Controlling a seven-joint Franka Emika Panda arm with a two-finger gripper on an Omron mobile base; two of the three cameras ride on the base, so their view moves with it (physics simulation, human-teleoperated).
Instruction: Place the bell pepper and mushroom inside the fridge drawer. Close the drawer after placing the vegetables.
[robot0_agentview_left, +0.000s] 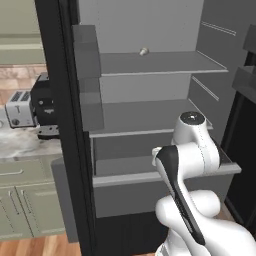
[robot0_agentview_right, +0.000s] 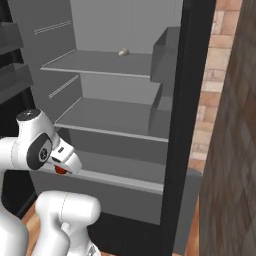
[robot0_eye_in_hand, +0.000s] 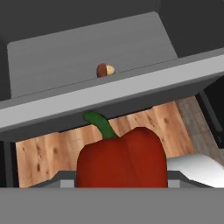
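My gripper (robot0_agentview_right: 63, 166) is shut on the bell pepper (robot0_eye_in_hand: 123, 158), a glossy red one with a green stem. It hangs just in front of the open fridge drawer (robot0_agentview_left: 150, 176), near the drawer's front rim (robot0_eye_in_hand: 109, 94). In the right base view a red bit of the bell pepper (robot0_agentview_right: 61, 170) peeks out below the hand. The mushroom (robot0_agentview_left: 143, 51), small and pale brown, lies on the upper fridge shelf (robot0_agentview_right: 123, 51). In the hand view the mushroom (robot0_eye_in_hand: 105, 70) shows just past the rim on a grey surface; I cannot tell which surface that is.
The fridge's door bins (robot0_agentview_left: 247, 80) stand at the left and the right. A toaster (robot0_agentview_left: 20, 108) and a black appliance (robot0_agentview_left: 46, 107) sit on the marble counter (robot0_agentview_left: 25, 145) at the left, over cream-green cabinets (robot0_agentview_left: 25, 205). Wood floor (robot0_eye_in_hand: 52, 153) lies below the drawer.
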